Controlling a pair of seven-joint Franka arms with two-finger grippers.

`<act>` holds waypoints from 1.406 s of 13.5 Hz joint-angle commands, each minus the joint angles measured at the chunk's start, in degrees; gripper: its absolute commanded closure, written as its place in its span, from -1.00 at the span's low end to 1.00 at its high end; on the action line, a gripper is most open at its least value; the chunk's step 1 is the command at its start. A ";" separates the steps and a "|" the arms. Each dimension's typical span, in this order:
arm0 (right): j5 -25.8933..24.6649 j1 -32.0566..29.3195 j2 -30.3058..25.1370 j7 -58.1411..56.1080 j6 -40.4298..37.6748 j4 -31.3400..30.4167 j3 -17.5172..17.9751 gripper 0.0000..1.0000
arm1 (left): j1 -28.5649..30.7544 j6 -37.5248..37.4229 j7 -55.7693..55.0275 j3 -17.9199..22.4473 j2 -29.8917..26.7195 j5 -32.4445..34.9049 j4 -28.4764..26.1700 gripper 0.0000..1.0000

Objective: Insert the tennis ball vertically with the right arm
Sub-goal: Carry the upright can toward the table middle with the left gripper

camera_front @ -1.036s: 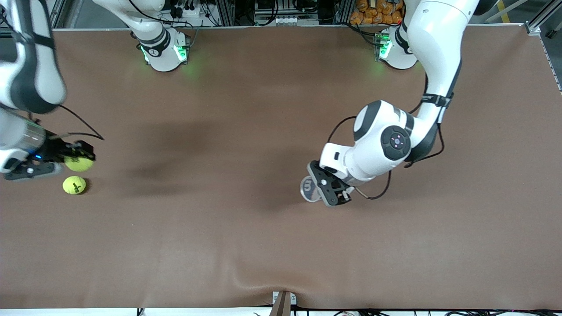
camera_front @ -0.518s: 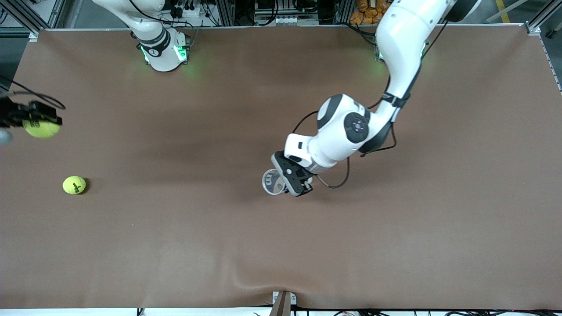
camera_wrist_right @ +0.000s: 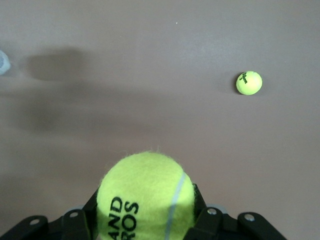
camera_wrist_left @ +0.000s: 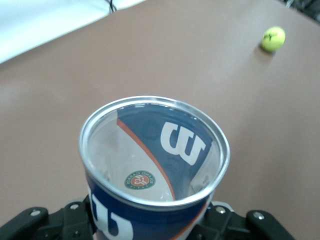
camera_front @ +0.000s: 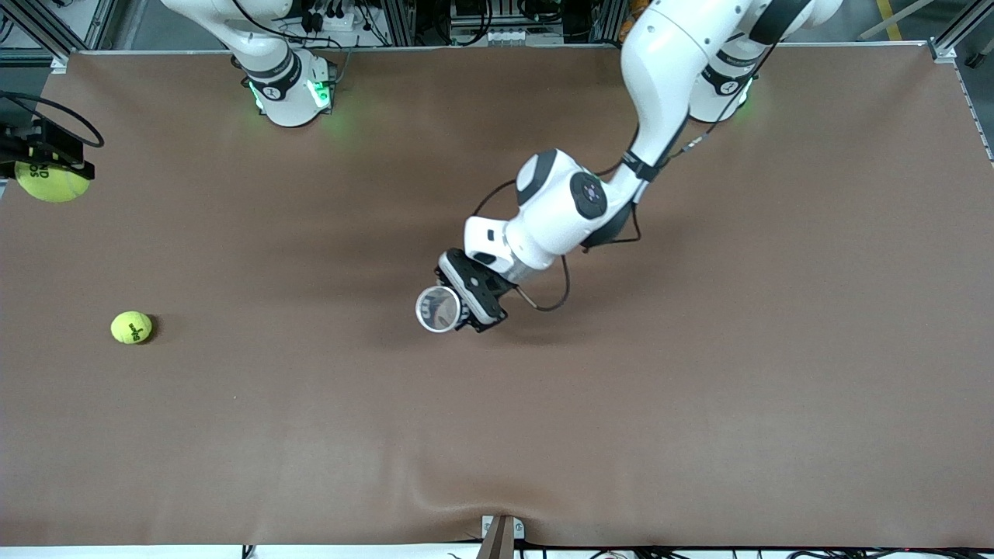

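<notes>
front view: brown table mat point(camera_front: 699, 427) bears one loose tennis ball point(camera_front: 131, 328).

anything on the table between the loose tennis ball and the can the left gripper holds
Nothing: the front view shows only bare brown mat between the loose tennis ball and the can in the left gripper.
</notes>
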 commanded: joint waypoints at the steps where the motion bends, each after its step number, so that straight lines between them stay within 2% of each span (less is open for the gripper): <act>1: 0.30 0.32 -0.51 0.72 -0.49 0.36 -0.40 1.00 | -4.02 9.14 -0.37 0.40 2.10 -5.63 0.10 -0.41; 5: 0.30 0.41 -1.04 2.29 -0.40 0.36 0.04 1.00 | -9.56 21.11 -0.54 0.40 6.41 -8.37 0.36 -0.42; 9: 1.09 4.09 -0.87 10.37 1.52 -1.12 0.48 1.00 | -13.25 27.89 -0.63 0.40 8.87 -9.17 0.54 -0.42; 11: 1.27 4.54 -0.86 12.31 6.77 -5.76 2.31 1.00 | -14.84 32.45 -0.72 0.31 9.84 -9.17 0.54 -0.42; 14: 1.27 4.54 -0.69 19.07 14.69 -11.31 6.44 1.00 | -17.30 37.37 -3.69 0.22 13.96 -9.08 3.51 -0.43; 15: 1.53 4.63 -0.43 19.96 16.02 -11.85 6.80 1.00 | -17.83 38.52 -4.84 0.31 15.11 -9.08 4.40 -0.43; 17: 5.38 4.63 -0.34 23.73 19.79 -15.08 7.07 1.00 | -18.01 38.71 -5.73 0.31 15.20 -8.99 4.41 -0.43; 19: 5.84 4.98 -0.34 25.94 24.79 -19.13 8.55 1.00 | -18.19 39.15 -6.17 0.31 15.20 -8.99 4.41 -0.43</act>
